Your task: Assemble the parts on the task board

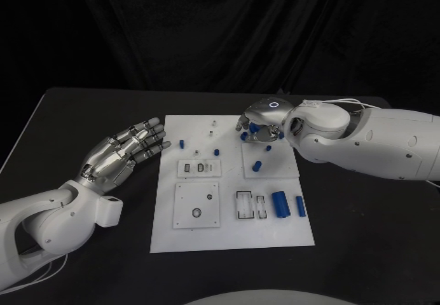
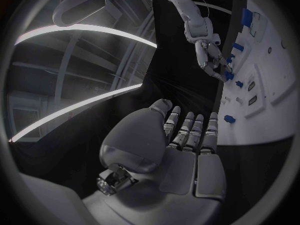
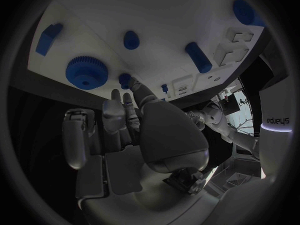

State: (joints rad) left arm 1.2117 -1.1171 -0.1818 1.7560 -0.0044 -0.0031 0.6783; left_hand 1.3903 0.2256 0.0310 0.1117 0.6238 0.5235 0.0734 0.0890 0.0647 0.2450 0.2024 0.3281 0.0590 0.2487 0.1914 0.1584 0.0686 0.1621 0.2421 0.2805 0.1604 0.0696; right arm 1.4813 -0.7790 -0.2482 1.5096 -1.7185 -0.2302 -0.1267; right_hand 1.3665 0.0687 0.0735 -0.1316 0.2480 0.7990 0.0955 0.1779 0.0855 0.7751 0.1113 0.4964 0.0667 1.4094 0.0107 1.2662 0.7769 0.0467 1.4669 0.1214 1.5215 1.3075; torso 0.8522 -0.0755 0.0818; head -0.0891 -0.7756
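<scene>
1 task board (image 1: 229, 238), 2 hands: left hand (image 1: 124, 152) spread, empty; right hand (image 1: 261, 125) over board, grip unclear.

1. We see the left arm (image 1: 55, 216) coming in from the near left, its forearm angled up toward the middle of the table.
2. Its left hand (image 1: 124, 151) is held tilted above the table, fingers straight and slightly spread, holding nothing.
3. The right arm (image 1: 367, 143) reaches in from the right at the far side.
4. Its right hand (image 1: 259, 124) points downward, fingers curled inward; we cannot tell whether they grip anything.
</scene>
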